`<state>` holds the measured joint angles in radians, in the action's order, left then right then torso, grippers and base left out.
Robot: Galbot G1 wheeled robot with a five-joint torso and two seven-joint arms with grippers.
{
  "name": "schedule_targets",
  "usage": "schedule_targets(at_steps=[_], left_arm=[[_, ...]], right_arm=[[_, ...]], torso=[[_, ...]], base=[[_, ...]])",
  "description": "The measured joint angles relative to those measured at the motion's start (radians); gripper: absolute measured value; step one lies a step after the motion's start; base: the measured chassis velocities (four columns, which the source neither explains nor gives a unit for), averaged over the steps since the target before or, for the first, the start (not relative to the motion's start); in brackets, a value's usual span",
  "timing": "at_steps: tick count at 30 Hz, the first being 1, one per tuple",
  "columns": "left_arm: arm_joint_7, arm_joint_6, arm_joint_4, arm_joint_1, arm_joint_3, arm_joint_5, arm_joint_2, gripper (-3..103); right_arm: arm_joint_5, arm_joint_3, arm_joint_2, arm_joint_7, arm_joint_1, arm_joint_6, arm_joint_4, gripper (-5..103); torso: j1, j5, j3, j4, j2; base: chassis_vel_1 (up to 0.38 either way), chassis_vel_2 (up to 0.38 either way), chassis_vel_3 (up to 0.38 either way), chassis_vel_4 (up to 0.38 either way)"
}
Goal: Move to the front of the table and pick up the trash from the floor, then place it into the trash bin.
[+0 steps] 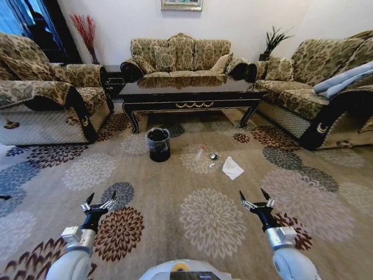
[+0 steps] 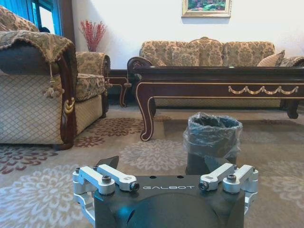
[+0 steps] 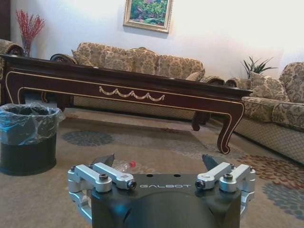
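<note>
Lying well ahead of both wide-spread pincers, left and right: trash beside trash bin.

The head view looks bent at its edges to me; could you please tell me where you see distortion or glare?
Head view: wide-angle bowing curves the side sofas and floor; the table top mirrors the sofa. Right wrist view: the wall right of the painting is washed out. Left wrist view: the window glows blue.

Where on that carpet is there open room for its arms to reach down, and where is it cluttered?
Open carpet lies between the left tool and right tool, both open, and stretches ahead to the litter. It is crowded before the table: trash bin, then bottle, a small round piece and white paper close together.
</note>
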<state>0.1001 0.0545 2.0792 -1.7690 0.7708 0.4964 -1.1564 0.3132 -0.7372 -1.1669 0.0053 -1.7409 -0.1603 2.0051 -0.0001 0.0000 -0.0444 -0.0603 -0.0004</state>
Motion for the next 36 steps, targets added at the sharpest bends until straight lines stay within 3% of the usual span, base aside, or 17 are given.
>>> schedule_targets(at_steps=[36], left_arm=[[0.0, 0.001, -0.005, 0.008, 0.003, 0.002, 0.005, 100]], right_arm=[[0.007, 0.013, 0.0, 0.005, 0.014, 0.015, -0.012, 100]], torso=[[0.0, 0.0, 0.0, 0.0001, 0.0]], base=[[-0.174, 0.171, 0.173, -0.171]])
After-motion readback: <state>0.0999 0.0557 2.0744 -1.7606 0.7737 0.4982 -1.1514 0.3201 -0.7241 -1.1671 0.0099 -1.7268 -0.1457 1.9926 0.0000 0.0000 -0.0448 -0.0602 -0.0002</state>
